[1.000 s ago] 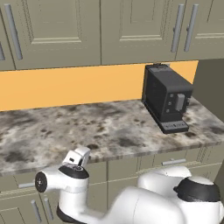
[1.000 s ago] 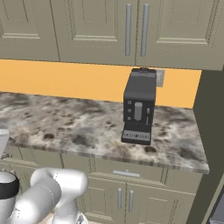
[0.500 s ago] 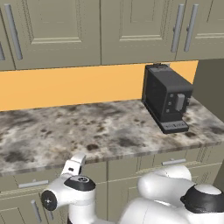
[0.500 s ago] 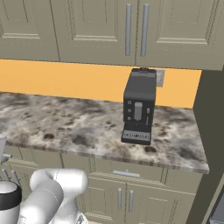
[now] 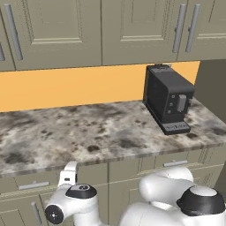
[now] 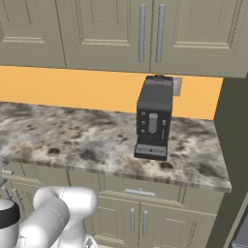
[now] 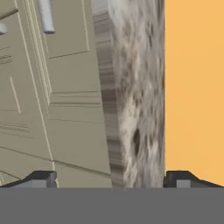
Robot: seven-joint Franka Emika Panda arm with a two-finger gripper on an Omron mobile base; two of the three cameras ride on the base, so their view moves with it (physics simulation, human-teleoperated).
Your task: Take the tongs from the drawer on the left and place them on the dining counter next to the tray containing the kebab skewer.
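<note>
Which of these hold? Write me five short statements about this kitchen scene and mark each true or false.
1. The coffee machine stands on the counter. True.
2. The gripper is shut on tongs. False: its jaws are open and hold nothing.
3. The wall behind the counter is orange. True.
4. The drawer below the counter is pulled out. False: its front sits flush.
5. The coffee machine is white. False: it is black.

A black coffee machine (image 5: 168, 98) stood at three o'clock on the mottled wall counter (image 5: 88, 132), against an orange backsplash (image 5: 66, 86). Sage upper cabinets (image 5: 101, 31) hung at twelve o'clock; lower cabinet doors (image 6: 138, 220) showed at six.
</note>
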